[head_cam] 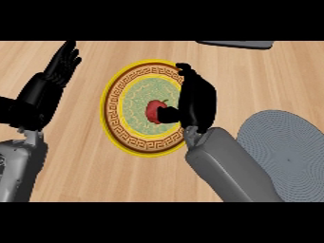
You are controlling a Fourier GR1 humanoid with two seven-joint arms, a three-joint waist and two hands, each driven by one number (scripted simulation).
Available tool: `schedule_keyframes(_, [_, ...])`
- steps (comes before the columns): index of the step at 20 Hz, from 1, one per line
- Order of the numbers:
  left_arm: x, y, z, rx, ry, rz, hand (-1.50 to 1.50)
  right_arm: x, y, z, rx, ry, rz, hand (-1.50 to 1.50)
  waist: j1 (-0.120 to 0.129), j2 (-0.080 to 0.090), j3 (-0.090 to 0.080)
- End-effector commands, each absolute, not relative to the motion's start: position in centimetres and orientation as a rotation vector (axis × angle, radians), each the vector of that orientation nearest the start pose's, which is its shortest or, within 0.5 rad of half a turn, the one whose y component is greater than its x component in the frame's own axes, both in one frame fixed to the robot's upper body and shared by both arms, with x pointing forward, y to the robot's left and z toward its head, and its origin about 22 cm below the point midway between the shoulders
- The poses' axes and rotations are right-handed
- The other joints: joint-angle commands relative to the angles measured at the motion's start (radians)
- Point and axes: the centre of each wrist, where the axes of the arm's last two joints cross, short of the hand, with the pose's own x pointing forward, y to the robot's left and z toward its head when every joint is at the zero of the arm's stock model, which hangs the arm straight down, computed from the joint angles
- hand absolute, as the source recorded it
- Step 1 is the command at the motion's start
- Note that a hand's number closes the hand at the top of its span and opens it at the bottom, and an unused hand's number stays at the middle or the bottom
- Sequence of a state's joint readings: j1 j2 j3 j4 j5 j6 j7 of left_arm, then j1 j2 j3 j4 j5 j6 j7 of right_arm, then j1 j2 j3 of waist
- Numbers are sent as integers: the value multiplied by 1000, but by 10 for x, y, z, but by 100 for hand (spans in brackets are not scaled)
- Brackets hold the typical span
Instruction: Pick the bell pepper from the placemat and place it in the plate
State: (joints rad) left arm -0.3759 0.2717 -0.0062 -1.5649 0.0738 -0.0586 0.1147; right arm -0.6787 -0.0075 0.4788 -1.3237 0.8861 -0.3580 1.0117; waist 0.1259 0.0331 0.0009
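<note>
The red bell pepper [152, 109] lies at the middle of the round plate [119, 102], which has a yellow rim and a patterned green centre. My right hand [198, 102] hovers over the plate's right half, fingers bent and partly curled in. Its thumb reaches left and overlaps the pepper's lower right side, while the fingers do not wrap round it. The hand covers part of the plate's right rim. My left hand [46, 90] rests open at the left of the plate, fingers pointing up. The grey round placemat [294, 152] lies at the lower right with nothing on it.
A flat dark grey object [238, 44] shows at the counter's far edge, upper right. Bare wooden counter [87, 175] surrounds the plate and the mat.
</note>
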Motion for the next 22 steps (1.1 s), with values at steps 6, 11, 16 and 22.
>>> schedule_keyframes(6, [321,239,119,31,-1798,-321,0,358,-25,119,-812,-1530,87,-150,2,-6,0])
schedule_keyframes(11, [311,252,105,76,-1760,-288,0,354,-20,125,-679,-1588,-88,-150,-46,-23,0])
schedule_keyframes(16, [305,287,100,111,-1739,-260,0,342,-21,103,-652,-1591,-162,-150,-94,-31,-1])
schedule_keyframes(22, [301,296,95,156,-1743,-234,0,310,-61,77,-633,-1634,-217,-150,-132,-34,0])
